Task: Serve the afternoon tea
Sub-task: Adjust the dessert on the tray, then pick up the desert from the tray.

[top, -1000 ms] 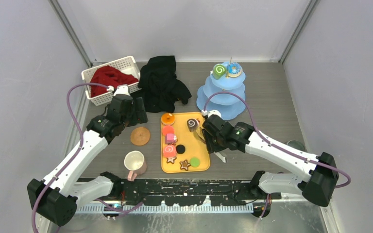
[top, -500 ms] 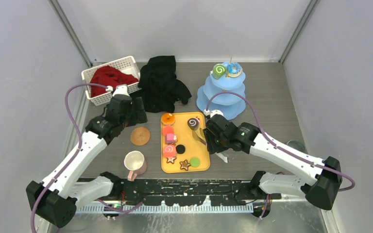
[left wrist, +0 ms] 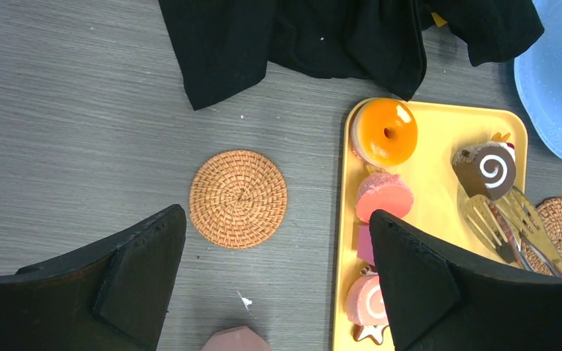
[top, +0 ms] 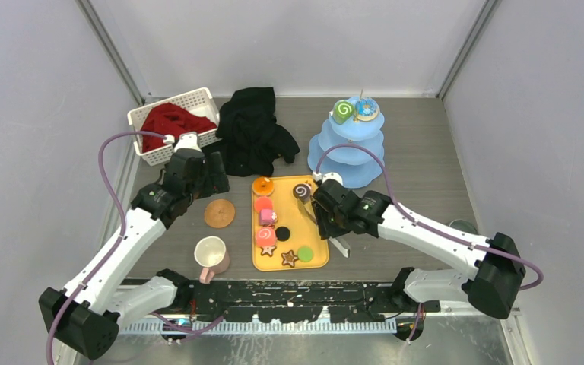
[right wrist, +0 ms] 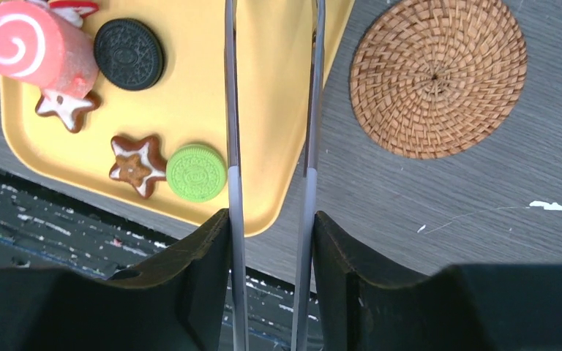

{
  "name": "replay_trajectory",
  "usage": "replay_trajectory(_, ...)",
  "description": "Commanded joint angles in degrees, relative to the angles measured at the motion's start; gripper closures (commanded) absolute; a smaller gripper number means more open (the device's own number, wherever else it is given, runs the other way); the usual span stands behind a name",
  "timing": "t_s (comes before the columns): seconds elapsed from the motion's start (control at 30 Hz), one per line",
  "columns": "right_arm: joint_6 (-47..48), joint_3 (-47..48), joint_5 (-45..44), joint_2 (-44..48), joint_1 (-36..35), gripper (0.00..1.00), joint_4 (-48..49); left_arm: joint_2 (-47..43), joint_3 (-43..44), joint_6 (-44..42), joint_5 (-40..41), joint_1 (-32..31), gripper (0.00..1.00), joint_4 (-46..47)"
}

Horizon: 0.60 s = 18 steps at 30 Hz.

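Right gripper is clamped on metal tongs, tips set right beside the brown swirl roll on the yellow tray. Left gripper is spread wide above a wicker coaster.

Yellow tray on grey table, metal tongs over its right side. White basket with red cloth at back left, black cloth just beside. Woven mat left of tray.
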State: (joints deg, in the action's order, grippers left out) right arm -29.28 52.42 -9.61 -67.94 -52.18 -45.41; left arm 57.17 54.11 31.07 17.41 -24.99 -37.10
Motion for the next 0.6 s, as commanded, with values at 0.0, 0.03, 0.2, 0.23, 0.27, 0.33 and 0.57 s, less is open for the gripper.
replay_trajectory(0.0,-1.24,1.00,-5.33,-1.14,-0.38,0.52,4.69,-1.22,0.26,-0.08,1.28,0.30,0.05,0.64)
replay_trajectory(0.03,-1.30,1.32,-6.07,-1.33,-0.38,0.52,4.83,-1.23,0.24,-0.13,1.31,0.30,0.05,0.71)
replay_trajectory(0.2,-1.33,1.97,-8.09,-1.69,-0.37,0.69,5.02,-0.89,0.04,-0.29,1.32,0.27,0.05,0.85)
replay_trajectory(0.23,-1.11,2.10,-7.82,-1.63,-0.35,0.74,4.94,-0.79,0.13,-0.34,1.36,0.29,0.05,0.87)
replay_trajectory(0.27,-0.71,2.24,-7.32,-1.54,-0.37,0.79,4.83,-0.68,0.17,-0.53,1.39,0.30,0.05,0.96)
replay_trajectory(0.33,0.88,2.92,-5.53,-0.87,-0.37,0.89,4.52,-0.40,0.29,-0.70,1.48,0.30,0.05,1.06)
replay_trajectory(0.57,9.23,12.04,-4.45,3.70,-0.35,0.99,-5.44,0.48,1.14,-1.16,1.51,0.27,0.04,1.51)
